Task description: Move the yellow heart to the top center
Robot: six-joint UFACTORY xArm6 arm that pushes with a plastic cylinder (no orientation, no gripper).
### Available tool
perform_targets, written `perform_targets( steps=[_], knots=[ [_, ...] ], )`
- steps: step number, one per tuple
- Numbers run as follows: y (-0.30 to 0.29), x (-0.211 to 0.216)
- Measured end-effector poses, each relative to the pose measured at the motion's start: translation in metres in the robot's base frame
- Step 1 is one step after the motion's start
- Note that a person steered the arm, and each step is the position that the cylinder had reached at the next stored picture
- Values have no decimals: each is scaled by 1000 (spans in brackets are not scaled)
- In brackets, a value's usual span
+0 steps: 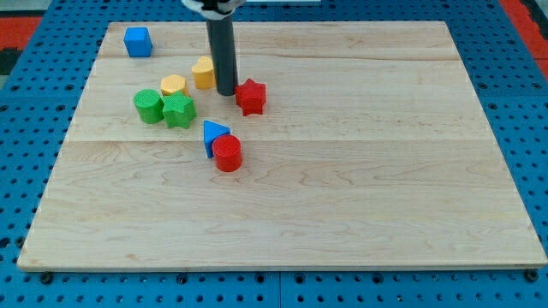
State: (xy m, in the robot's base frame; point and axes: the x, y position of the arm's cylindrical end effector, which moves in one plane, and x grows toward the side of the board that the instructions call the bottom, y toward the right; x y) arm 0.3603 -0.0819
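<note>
The yellow heart (203, 74) lies on the wooden board (360, 171), upper left of centre. My tip (226, 92) stands right beside it, on its right side, touching or nearly touching. The rod hides part of the heart's right edge. A red star (251, 96) lies just right of my tip. A yellow hexagon (173, 86) sits left of the heart.
A green cylinder (148, 106) and a green star (179, 110) sit side by side below the hexagon. A blue triangle (214, 133) touches a red cylinder (228, 154) below my tip. A blue cube (137, 41) is at the top left corner.
</note>
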Motion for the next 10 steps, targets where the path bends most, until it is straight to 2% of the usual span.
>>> perform_targets(
  steps=[1,2,3,4,5,6,7,8,9,10],
  knots=[
    [-58,-5],
    [-55,-32],
    [14,-64],
    [21,-57],
    [53,-43],
    [77,-84],
    [72,-121],
    [61,-98],
    [-5,-102],
    [-3,-140]
  ],
)
